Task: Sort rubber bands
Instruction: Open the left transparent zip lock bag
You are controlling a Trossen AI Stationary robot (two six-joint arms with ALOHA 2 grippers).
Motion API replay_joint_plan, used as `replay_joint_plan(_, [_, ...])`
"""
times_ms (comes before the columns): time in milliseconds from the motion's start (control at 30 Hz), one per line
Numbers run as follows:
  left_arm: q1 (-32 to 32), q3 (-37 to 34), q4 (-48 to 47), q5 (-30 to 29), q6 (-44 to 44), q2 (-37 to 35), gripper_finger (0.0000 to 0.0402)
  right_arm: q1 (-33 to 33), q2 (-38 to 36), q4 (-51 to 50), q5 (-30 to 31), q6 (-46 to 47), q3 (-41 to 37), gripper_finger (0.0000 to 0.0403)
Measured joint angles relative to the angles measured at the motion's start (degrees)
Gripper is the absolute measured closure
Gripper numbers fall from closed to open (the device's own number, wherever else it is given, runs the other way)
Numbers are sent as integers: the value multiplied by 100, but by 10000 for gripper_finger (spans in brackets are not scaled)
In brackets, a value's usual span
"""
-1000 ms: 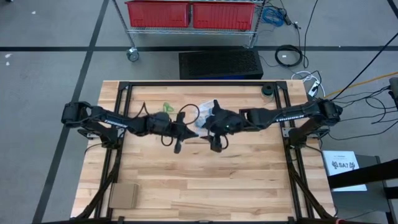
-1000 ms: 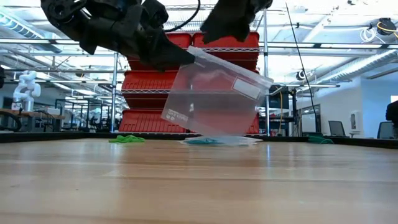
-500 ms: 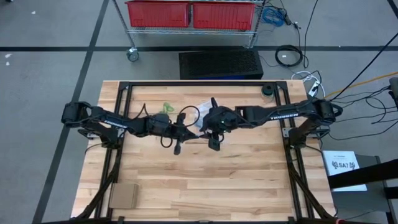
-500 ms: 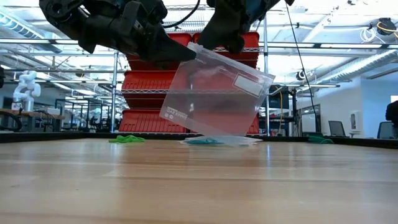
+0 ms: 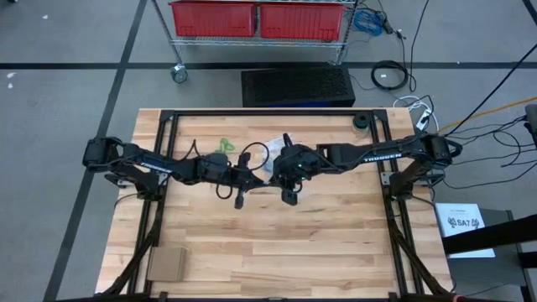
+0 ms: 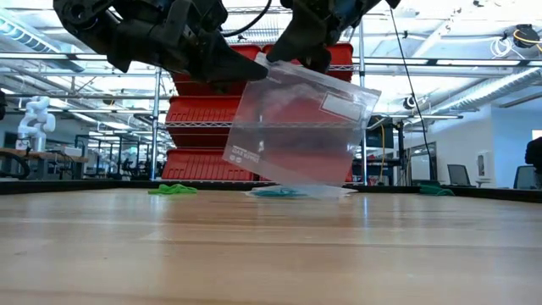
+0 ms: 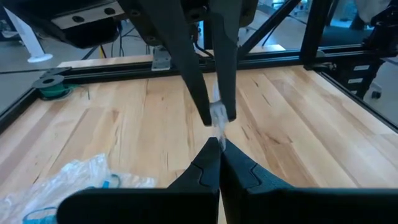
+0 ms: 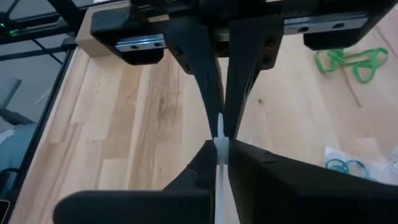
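1. The left gripper (image 6: 241,72) is above the middle of the desk (image 5: 277,252), a little toward its far edge, its fingers (image 7: 217,163) clenched on the top edge of a clear plastic bag (image 6: 296,127).
2. The right gripper (image 6: 309,55) meets it from the opposite side, with its fingers (image 8: 211,158) pinched onto the same top edge of the bag, just beside the left gripper's hold.
3. In each wrist view the two grippers' fingertips face each other closely, with a thin strip of clear plastic between them.
4. The bag hangs off the desk from both grips, tilted, its lower edge close above the wood; whether it holds any bands cannot be told.
5. A cluster of green rubber bands (image 6: 173,190) lies on the bare wood toward the far edge of the desk, on the left arm's side of the grippers.
6. A cluster of bright blue rubber bands (image 6: 278,192) lies farther back than the hanging bag, on or in a second clear bag (image 7: 74,177) that lies flat and crumpled on the desk.
7. More green shows low at the desk's far edge toward the right arm's side (image 6: 434,191); what it is cannot be told.
8. A brown cardboard box lies near the desk's near left corner, well apart from the grippers.
9. Red bins (image 5: 256,17) sit on a wire cart beyond the desk's far edge.
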Motion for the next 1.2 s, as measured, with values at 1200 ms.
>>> replay_joint_plan(1200, [24, -4, 154, 153, -940, -41, 384, 223, -4, -103, 348, -181, 9, 401])
